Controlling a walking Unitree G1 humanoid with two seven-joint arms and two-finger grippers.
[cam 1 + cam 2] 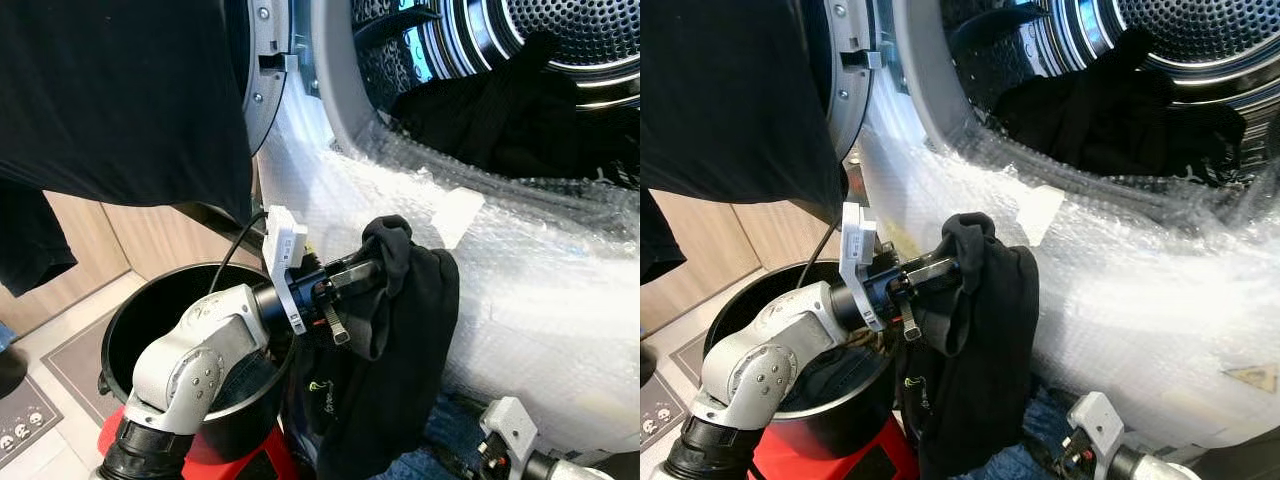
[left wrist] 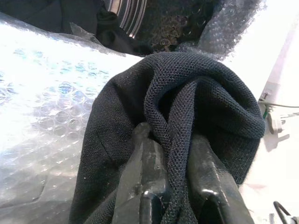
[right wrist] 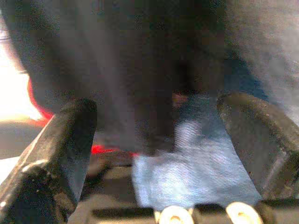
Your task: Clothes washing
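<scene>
Tiled floor [image 1: 60, 345]: black bucket [image 1: 150, 310] on red base [image 1: 230, 455], blue cloth [image 1: 1005, 462] beside, grey mat [image 1: 25, 415].

Left arm reaching forward, elbow bent, left gripper [image 1: 372, 272] pinching a black garment [image 1: 400, 340]; right gripper [image 3: 159, 135] hanging low, fingers spread.

Black knit garment [image 1: 405, 340] hangs bunched below the washer drum [image 1: 560, 60]; more dark clothes [image 1: 500, 120] lie inside.

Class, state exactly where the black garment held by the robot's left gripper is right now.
The black garment hangs pinched in the left gripper, centre of the head views, to the right of the black bucket and below the washing machine drum.
</scene>
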